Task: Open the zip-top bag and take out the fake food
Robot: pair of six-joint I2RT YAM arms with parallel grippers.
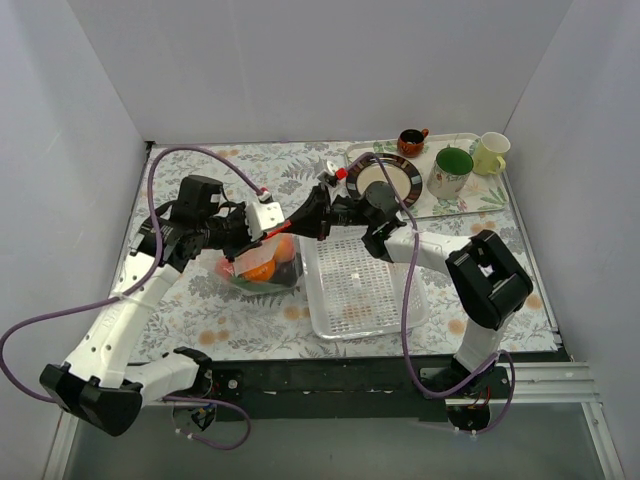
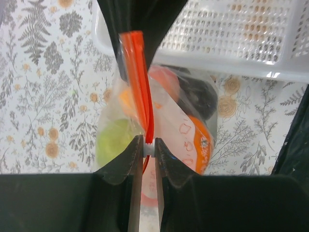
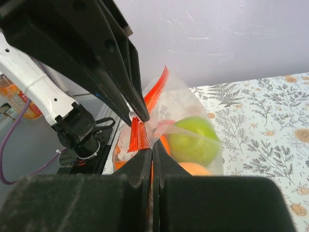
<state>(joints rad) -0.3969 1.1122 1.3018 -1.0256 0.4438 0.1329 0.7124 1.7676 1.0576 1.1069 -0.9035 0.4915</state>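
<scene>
Left wrist cam: our left gripper (image 2: 148, 146) is pinched nearly closed on the orange-red zip strip (image 2: 137, 82) of the zip-top bag (image 2: 195, 104). Straight ahead, our right gripper (image 3: 152, 153) clamps the strip close by. Both arms reach inward, tips nearly meeting. The fake food (image 2: 113, 140) sits inside, below the fingertips, with the basket (image 2: 231, 63) just beyond.

A robot-lab test cell: plain white panels (image 1: 300, 70) enclose a floral-clothed counter (image 1: 200, 170) edged by a black mounting rail (image 1: 330, 380).
</scene>
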